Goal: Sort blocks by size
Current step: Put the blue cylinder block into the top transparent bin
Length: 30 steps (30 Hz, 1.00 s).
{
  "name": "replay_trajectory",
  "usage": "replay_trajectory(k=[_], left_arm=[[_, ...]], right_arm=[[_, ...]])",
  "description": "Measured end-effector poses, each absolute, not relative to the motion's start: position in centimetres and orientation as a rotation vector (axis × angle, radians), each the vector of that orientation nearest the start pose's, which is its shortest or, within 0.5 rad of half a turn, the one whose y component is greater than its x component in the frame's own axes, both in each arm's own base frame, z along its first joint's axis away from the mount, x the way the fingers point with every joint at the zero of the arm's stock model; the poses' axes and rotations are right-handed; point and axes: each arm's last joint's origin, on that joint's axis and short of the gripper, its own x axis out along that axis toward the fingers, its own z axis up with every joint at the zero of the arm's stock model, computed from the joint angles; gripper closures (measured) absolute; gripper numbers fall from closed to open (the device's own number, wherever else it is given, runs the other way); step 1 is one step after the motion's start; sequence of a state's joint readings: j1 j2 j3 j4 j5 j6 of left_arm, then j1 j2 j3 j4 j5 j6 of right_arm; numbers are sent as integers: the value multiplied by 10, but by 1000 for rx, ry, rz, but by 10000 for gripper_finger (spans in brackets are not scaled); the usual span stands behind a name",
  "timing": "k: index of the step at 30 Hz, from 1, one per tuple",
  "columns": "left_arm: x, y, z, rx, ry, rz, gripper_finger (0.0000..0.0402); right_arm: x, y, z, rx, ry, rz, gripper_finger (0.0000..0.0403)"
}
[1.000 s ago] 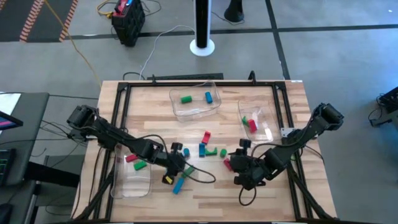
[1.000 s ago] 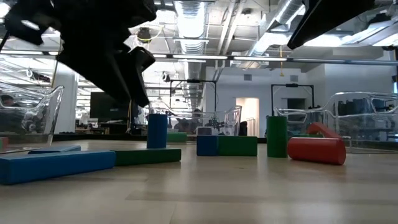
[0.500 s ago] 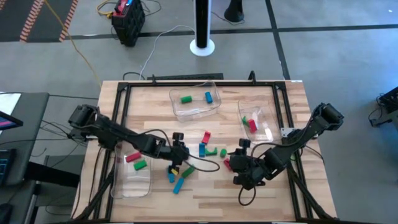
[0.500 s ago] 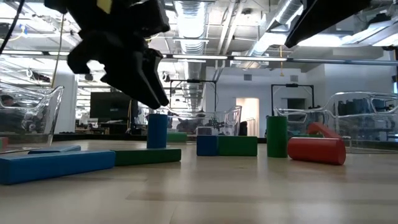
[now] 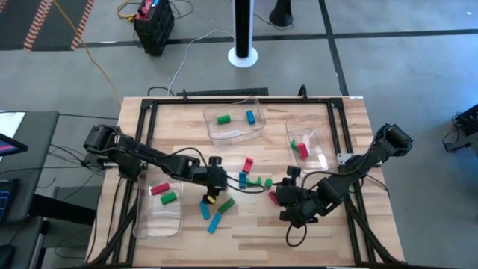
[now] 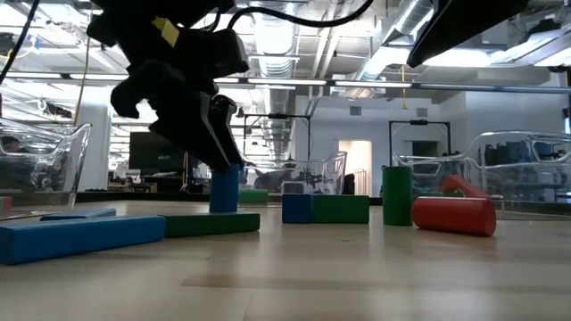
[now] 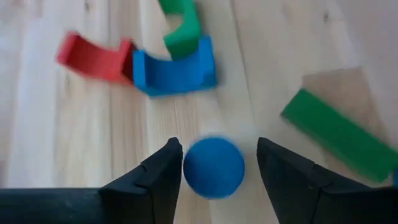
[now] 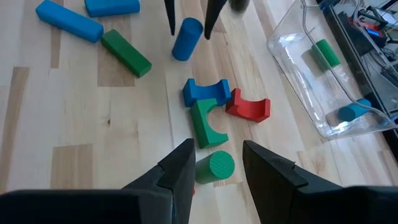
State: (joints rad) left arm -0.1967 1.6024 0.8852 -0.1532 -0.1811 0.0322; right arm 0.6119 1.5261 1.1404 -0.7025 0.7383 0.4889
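Looking mid-frame in the high view, you find the surface [image 5: 187, 127] carrying loose blocks [image 5: 246, 179]. Your left tool [image 7: 217, 165] straddles an upright blue cylinder [image 7: 213, 167], fingers wide, not touching. Your right tool [image 8: 214, 158], lower right, hangs wide over a green cylinder [image 8: 215, 167].

A grey floor [image 5: 388, 67], crossed by dark seams, is being seen around the pale wooden counter [image 5: 187, 127], with a white post on a round base [image 5: 243, 45] standing behind it and cables [image 5: 97, 60] trailing across. In the low view, the room is being lit by long ceiling lights [image 6: 277, 22] under exposed pipes [image 6: 406, 22], and a bright doorway [image 6: 354, 160] is being shown in the far wall.
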Motion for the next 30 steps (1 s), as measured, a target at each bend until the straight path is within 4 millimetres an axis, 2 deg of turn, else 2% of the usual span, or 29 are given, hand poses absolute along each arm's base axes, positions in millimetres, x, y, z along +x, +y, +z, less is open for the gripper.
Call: replay_trajectory(k=[6, 13, 24, 30], left_arm=[[310, -54, 169, 186, 906, -36, 232], [313, -55, 169, 184, 883, -46, 268], [314, -55, 170, 191, 867, -52, 273], [310, -55, 184, 198, 820, -58, 274]], right_arm=[[257, 155, 252, -216, 779, -314, 237], [258, 155, 252, -211, 775, -312, 237], [259, 156, 253, -199, 762, -310, 237], [260, 156, 254, -198, 740, -326, 237]])
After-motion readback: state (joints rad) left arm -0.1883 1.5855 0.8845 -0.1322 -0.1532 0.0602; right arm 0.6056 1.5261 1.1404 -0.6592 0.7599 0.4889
